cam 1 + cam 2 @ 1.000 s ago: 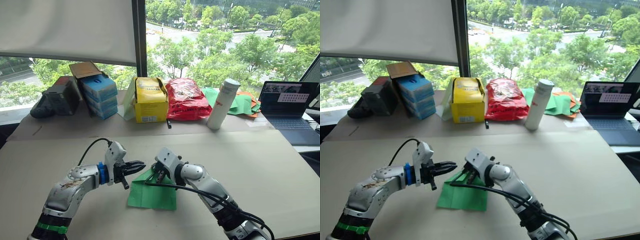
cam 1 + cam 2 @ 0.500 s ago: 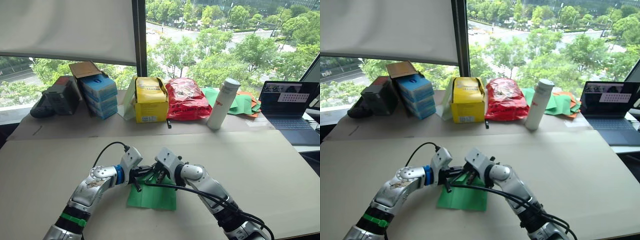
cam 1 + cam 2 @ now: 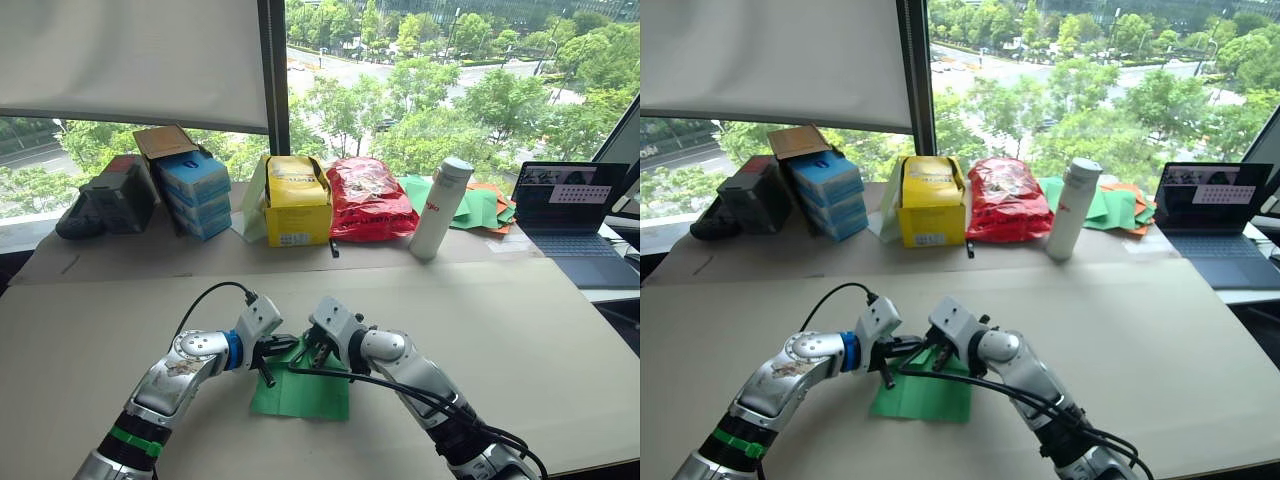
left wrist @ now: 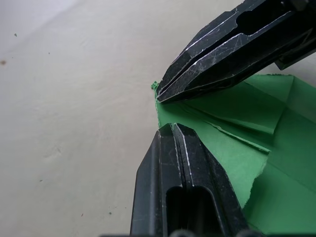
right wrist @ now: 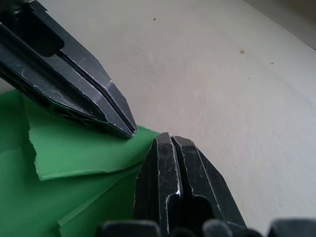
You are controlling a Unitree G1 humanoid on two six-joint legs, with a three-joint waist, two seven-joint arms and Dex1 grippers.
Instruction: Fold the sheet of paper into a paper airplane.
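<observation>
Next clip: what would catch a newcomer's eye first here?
The two pincers, left and right, meet tip to tip over the far end of the green paper on the near table, both with fingers shut. Behind them, a yellow box, red bag and white bottle line the window side.

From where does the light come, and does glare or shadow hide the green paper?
Left eye view: daylight enters through the large window behind the beige table, leaving the trees outside brighter than its top; the thin green sheet of paper is evenly lit, without glare. Left wrist view: only a soft, narrow shadow lies under its folded flap.
</observation>
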